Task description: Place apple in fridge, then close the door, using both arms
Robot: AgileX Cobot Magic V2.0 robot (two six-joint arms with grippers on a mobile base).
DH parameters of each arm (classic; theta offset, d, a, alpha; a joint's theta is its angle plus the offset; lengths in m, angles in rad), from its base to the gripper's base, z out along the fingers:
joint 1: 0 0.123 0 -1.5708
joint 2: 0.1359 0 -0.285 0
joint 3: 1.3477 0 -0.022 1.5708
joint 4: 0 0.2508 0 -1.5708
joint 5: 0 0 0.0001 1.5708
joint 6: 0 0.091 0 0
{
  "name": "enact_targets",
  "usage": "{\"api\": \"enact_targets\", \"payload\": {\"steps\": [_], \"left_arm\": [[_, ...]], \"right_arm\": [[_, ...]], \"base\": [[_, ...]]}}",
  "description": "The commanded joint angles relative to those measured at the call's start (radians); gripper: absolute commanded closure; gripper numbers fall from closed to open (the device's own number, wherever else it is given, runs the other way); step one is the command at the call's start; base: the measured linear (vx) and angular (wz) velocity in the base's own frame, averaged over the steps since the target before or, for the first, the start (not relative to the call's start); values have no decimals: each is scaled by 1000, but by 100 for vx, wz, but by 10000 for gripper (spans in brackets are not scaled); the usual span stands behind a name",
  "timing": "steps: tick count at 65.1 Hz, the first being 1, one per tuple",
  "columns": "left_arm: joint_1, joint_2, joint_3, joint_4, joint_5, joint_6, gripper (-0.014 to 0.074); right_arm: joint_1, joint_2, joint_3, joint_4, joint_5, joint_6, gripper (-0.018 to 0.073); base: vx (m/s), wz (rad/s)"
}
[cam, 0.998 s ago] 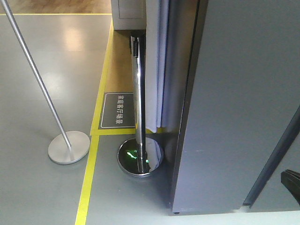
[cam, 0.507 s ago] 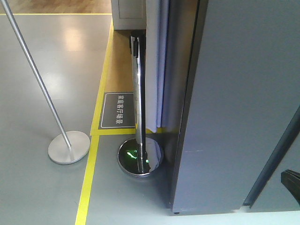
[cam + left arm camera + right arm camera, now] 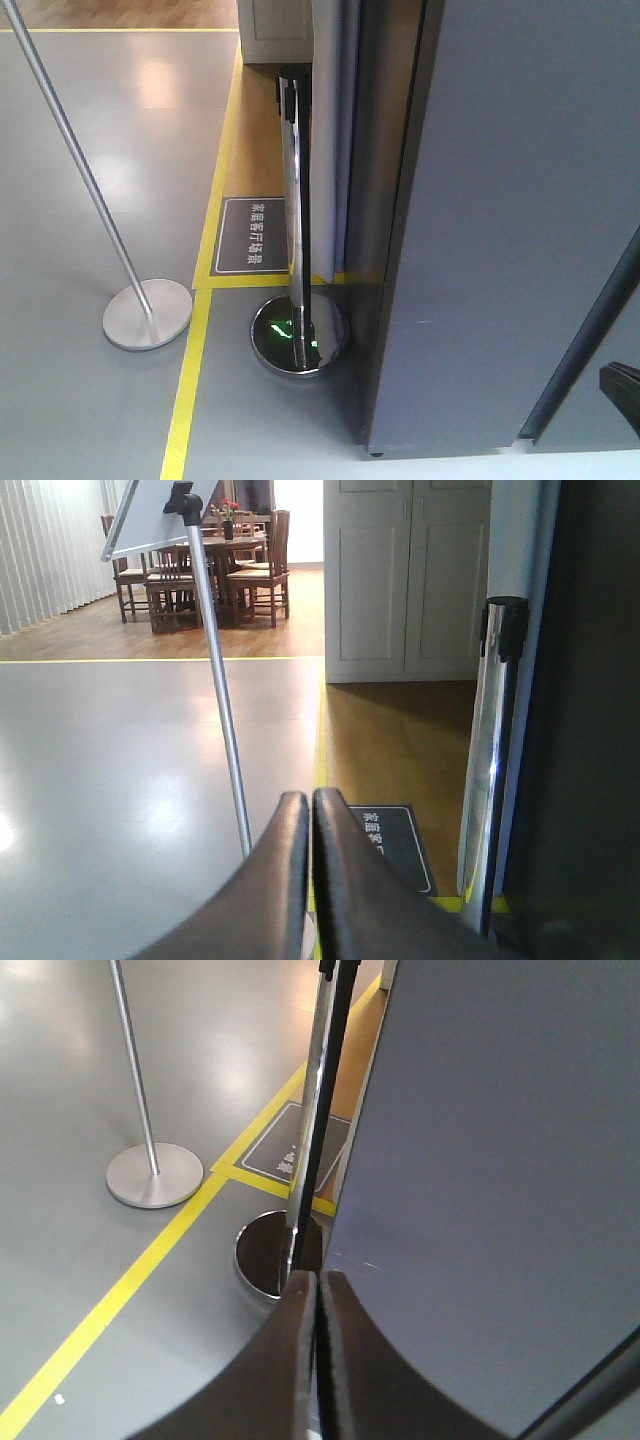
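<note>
Grey floor (image 3: 100,400) crossed by yellow tape lines (image 3: 185,390) fills most of the front view. At right rises the fridge (image 3: 520,220), its dark grey outer panel filling that side; whether the tall grey face is the door itself cannot be told from these views. Just left of it stands a chrome barrier post (image 3: 293,210) on a round mirrored base (image 3: 300,335), close beside the fridge's corner. Well apart to the left, a thin silver pole (image 3: 80,170) leans up from a flat disc base (image 3: 147,313). A dark floor sign (image 3: 253,235) lies between the yellow lines behind the post. The left tool (image 3: 303,810) has its black fingers pressed together, holding nothing. The right tool (image 3: 318,1285) is likewise closed and empty, near the fridge's grey panel. The apple appears in no view.
</note>
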Motion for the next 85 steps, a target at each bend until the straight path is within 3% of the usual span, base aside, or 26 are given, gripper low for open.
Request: {"api": "enact_targets", "payload": {"steps": [1,6,11,18,21,27,34,38,50,71,85], "left_arm": [[-6,-6,-20,-6,-73,1,603],[-6,-6,-20,-6,-73,1,603],[-6,-6,-20,-6,-73,1,603],[-6,-6,-20,-6,-73,1,603],[-6,-6,-20,-6,-73,1,603],[-6,-6,-20,-6,-73,1,603],[-6,-6,-20,-6,-73,1,603],[-6,-6,-20,-6,-73,1,603],[-6,-6,-20,-6,-73,1,603],[-6,-6,-20,-6,-73,1,603],[-6,-6,-20,-6,-73,1,603]], "right_arm": [[9,4,-3,-6,-81,-3,562],[39,-15,34,-35,-136,31,562],[85,-54,89,-88,-204,138,562],[130,-114,143,-250,-294,378,562],[141,-141,167,-336,-332,549,562],[150,-190,206,-527,-387,794,562],[150,-232,243,-702,-421,1006,562],[150,-254,269,-767,-455,1077,562],[150,-329,392,-824,-671,1155,562],[146,-426,388,-835,-677,1068,562],[146,-426,388,-835,-677,1068,562]], "base": [[0,0],[0,0],[0,0],[0,0],[0,0],[0,0],[0,0],[0,0],[0,0],[0,0],[0,0]]}}
